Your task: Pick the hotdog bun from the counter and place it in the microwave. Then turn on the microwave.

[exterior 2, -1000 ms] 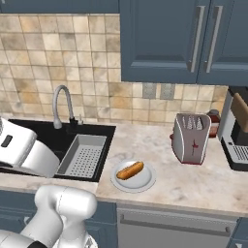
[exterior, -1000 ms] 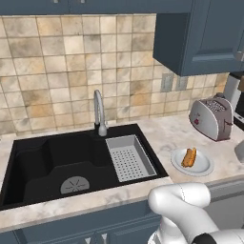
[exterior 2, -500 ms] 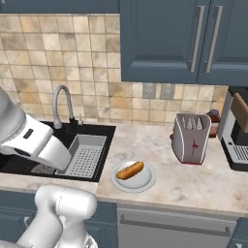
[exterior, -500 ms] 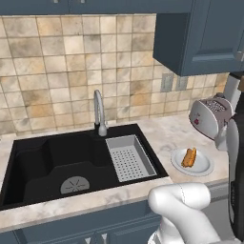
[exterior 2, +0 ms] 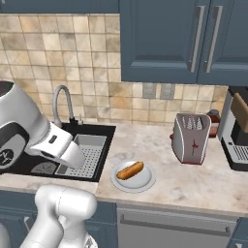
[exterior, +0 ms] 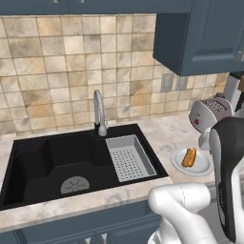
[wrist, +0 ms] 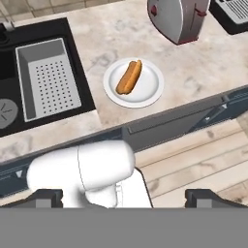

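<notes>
The bun (wrist: 129, 77) is a small golden-brown roll, long and a little lumpy, darker along one side and paler at its ends. It lies aslant on a round white plate (wrist: 150, 91), taking up only the middle of it. The plate sits on the counter (exterior 2: 193, 181) — pale marbled stone — between the black sink (exterior: 52, 159) and the silver toaster (exterior 2: 192, 138), nearer my side of the worktop than the wall.

From the right base view the bun (exterior 2: 130, 170) shows as one smooth glossy piece on the plate (exterior 2: 145, 180); from the left base view it (exterior: 189, 157) looks shorter, end-on, with the toaster (exterior: 208, 113) just behind the plate (exterior: 202, 166).

My gripper (wrist: 124, 197) hangs well above and in front of the counter, over the wooden floor. Its two dark tips stand at the far left and far right of the bottom of my hand view — spread as wide as they go, with nothing between them.

A grey perforated strainer tray (wrist: 48, 77) fills the right part of the sink, beside a curved faucet (exterior: 98, 113).

The toaster bears a small red mark on its end face (exterior 2: 194, 145), too small to read. I can make out no other writing or brand anywhere.
</notes>
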### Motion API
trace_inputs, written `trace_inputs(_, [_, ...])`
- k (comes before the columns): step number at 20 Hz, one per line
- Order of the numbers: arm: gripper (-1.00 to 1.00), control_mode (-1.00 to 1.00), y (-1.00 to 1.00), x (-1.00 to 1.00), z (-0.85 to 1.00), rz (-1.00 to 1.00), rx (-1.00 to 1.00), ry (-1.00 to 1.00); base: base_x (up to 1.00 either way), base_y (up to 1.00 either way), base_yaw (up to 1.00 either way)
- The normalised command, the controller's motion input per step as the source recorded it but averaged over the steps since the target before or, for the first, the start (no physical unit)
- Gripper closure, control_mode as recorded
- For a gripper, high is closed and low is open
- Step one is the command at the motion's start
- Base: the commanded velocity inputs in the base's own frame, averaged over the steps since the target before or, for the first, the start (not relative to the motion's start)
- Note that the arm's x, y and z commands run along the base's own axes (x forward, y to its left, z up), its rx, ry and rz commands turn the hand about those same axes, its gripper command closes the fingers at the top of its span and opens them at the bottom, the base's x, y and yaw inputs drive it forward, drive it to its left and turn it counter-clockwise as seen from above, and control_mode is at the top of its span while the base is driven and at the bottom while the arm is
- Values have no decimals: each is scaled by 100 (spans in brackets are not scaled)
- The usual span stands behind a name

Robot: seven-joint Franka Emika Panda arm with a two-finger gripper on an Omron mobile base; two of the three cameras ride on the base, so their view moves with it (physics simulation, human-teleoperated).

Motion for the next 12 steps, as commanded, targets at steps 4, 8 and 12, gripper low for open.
trace_inputs(4, [-100, -100, -1, 56, -29, 0, 2, 0, 0, 0, 0])
trace_inputs(8, [-100, -100, -12, 35, -20, -1, 0, 0, 0, 0, 0])
trace_inputs(12, [-100, -100, -30, 20, -20, -4, 0, 0, 0, 0, 0])
